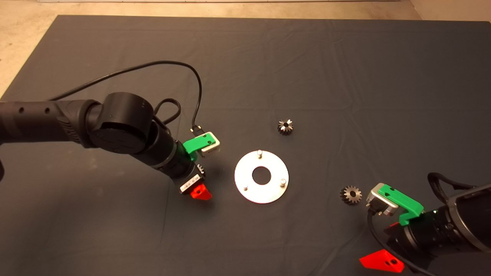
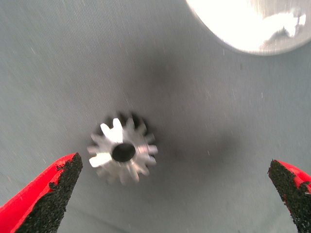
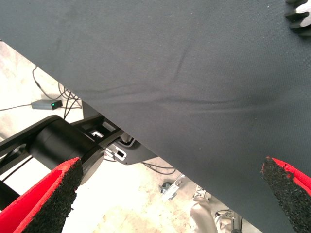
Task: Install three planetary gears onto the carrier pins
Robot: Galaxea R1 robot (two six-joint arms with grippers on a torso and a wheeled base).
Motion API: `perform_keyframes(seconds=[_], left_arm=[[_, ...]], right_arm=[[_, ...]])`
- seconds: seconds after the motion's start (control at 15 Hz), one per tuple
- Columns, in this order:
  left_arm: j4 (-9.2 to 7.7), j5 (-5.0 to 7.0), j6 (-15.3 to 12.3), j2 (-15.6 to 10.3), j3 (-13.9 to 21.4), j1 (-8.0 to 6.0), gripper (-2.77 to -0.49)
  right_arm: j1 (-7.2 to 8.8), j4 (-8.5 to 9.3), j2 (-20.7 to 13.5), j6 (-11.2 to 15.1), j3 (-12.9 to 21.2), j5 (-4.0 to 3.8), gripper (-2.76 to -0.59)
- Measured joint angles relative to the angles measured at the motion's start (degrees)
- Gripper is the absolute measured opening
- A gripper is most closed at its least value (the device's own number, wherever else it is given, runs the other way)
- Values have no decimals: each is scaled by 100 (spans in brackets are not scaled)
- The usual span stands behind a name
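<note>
Between spread left tool fingers, one planetary gear.

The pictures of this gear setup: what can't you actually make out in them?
- Head view: the third gear is mostly hidden beneath the left end effector.
- Left wrist view: the carrier plate is cut off by the edge and glared white; only one pin is discernible.
- Right wrist view: one gear is cut off at the corner.
</note>
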Motion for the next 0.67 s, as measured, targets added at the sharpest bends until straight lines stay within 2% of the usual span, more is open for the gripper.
perform_keyframes(seconds=[0.2, 0.4, 0.47, 0.6, 0.67], left_arm=[[252, -71, 0, 2, 0, 2, -49], [337, -88, 0, 2, 0, 20, -49], [418, -106, 0, -16, 0, 35, -49], [472, -99, 2, -64, 0, 141, -49], [487, -110, 2, -61, 0, 146, -49]], right_arm=[[0, 2, 0, 0, 0, -2, -60], [0, 2, -6, 0, 0, -2, -60], [0, 2, -17, -4, 0, -3, -60], [-1, 5, -125, -4, 0, -35, -61], [0, 5, -227, -6, 0, -36, -61]])
